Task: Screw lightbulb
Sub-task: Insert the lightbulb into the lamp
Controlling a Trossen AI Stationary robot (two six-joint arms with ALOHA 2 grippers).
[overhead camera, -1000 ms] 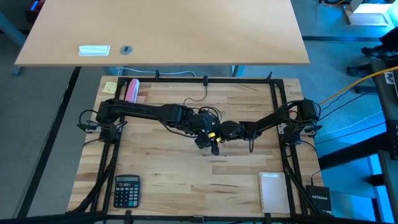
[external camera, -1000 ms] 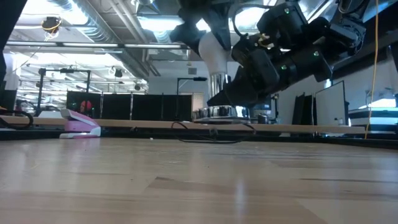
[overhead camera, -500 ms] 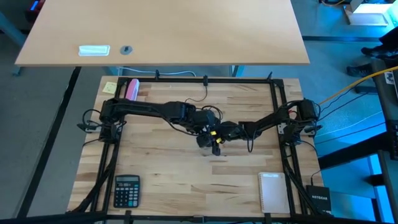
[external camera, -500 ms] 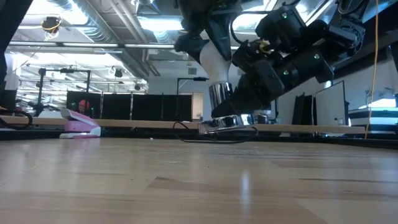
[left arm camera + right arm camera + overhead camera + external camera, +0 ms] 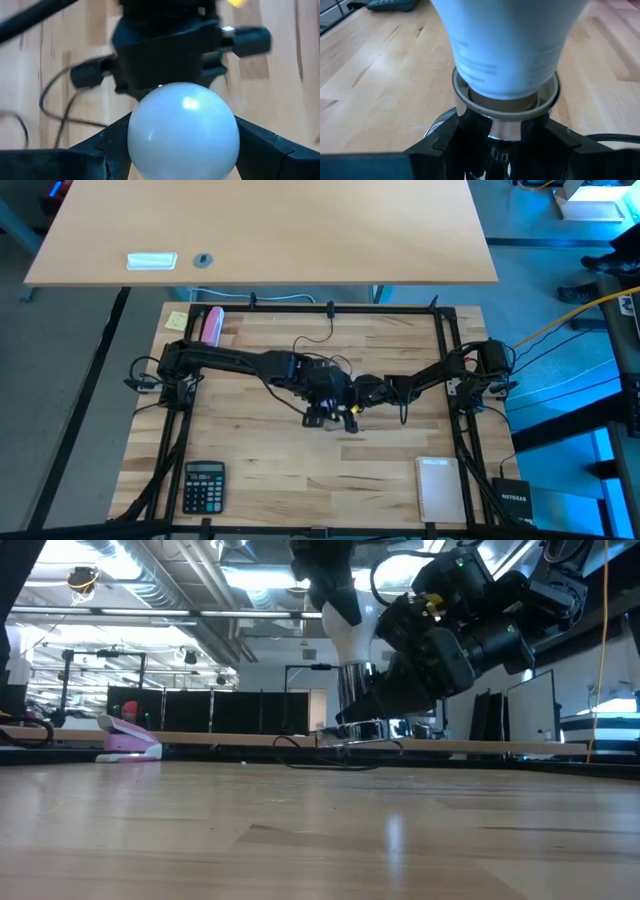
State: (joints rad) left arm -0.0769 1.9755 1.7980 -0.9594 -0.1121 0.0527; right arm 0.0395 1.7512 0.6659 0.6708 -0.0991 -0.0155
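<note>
The white lightbulb [image 5: 350, 635] stands base down in the round silver socket [image 5: 365, 730] above the table's middle. It also shows in the left wrist view [image 5: 182, 132] and in the right wrist view [image 5: 507, 50]. My left gripper [image 5: 182, 150] is shut on the bulb's globe and comes at it from above [image 5: 335, 590]. My right gripper [image 5: 502, 145] is shut on the socket [image 5: 505, 107] below the bulb. The socket's black cord [image 5: 318, 340] runs toward the table's far edge. My left gripper pinches the bulb's round white globe [image 5: 145, 140] between its two fingers, one on each side. The fingers come from above and point down. The bulb is upright, its neck in the socket, clear of the table. My right gripper pinches the silver socket's body [image 5: 492, 132] just under its rim, between its two fingers [image 5: 437, 142]. It comes slanting down from the table's right side. The socket is held above the table, opening up, with the bulb's neck [image 5: 505, 95] inside the rim.
A pink-and-white object [image 5: 211, 325] lies at the far left of the table. A calculator [image 5: 204, 485] lies at the near left and a white pad [image 5: 440, 488] at the near right. The dark frame rails [image 5: 455, 370] border the work area.
My left gripper has turned about the bulb and shifted slightly toward the table's near edge, still shut on it. The bulb still stands nearly upright in the low view. The socket in my right gripper dipped and then rose a little.
</note>
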